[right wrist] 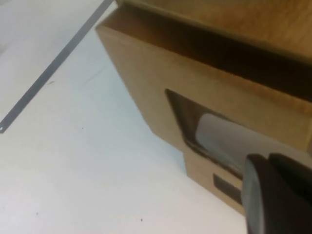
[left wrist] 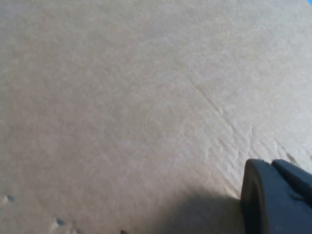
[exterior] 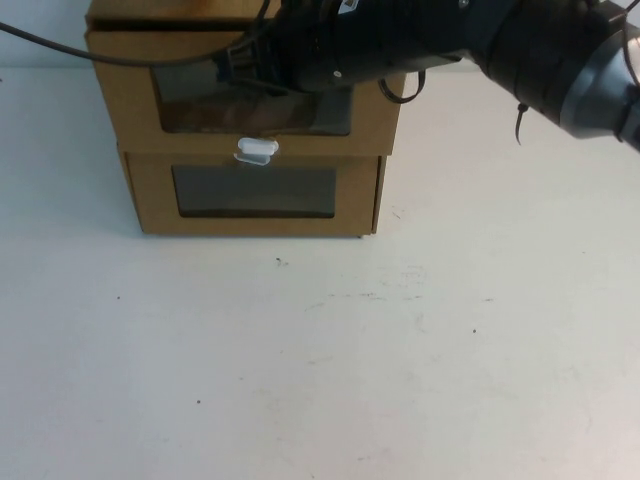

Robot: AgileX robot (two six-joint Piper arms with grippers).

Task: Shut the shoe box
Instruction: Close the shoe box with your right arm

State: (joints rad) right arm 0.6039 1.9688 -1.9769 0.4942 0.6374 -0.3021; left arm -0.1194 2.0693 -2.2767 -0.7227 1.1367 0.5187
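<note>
The shoe box [exterior: 130, 100] is the upper of two stacked brown cardboard boxes, with a clear window [exterior: 200, 100] and a white pull tab [exterior: 257, 150] below it. Its drawer stands out a little from its sleeve, with a dark gap along the top [right wrist: 219, 48]. My right gripper [exterior: 240, 65] reaches in from the right and sits against the drawer front, over the window. Part of it shows in the right wrist view [right wrist: 275, 195]. My left gripper [left wrist: 275, 197] lies close against a plain cardboard surface and is out of sight in the high view.
The lower box [exterior: 150, 205], of the same cardboard, has its own window [exterior: 255, 192] and stands on the white table [exterior: 320, 350]. A black cable [exterior: 50, 45] runs in from the far left to the boxes. A thin grey strip [right wrist: 48, 73] lies on the table.
</note>
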